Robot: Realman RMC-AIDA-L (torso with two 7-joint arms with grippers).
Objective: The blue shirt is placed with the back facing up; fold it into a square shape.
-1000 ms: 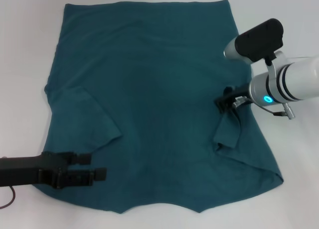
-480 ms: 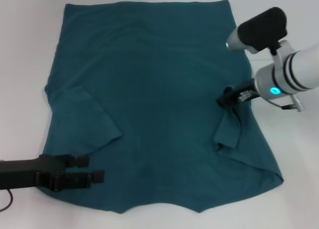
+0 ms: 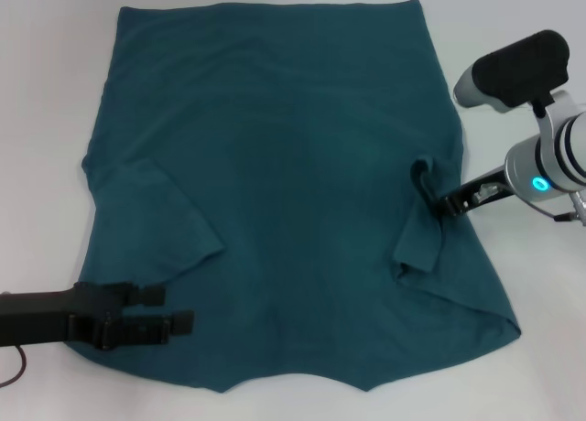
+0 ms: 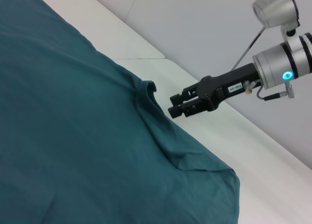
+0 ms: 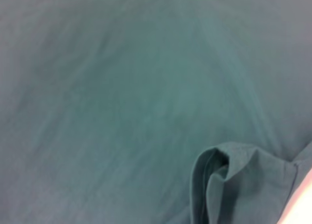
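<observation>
The blue shirt (image 3: 293, 192) lies spread on the table, both sleeves flipped inward, body not yet folded. Right gripper (image 3: 450, 201) sits beside the right sleeve, half open, holding nothing. Left gripper (image 3: 179, 322) rests wide open, empty, over the lower-left corner.

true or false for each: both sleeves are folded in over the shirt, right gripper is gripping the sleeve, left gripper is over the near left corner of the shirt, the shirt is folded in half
1. Both sleeves lie folded in over the blue shirt. True.
2. The right gripper is gripping the sleeve. False: it sits just off the cloth, holding nothing.
3. The left gripper is over the shirt's near left corner. True.
4. The shirt is folded in half. False: the body lies spread flat.
</observation>
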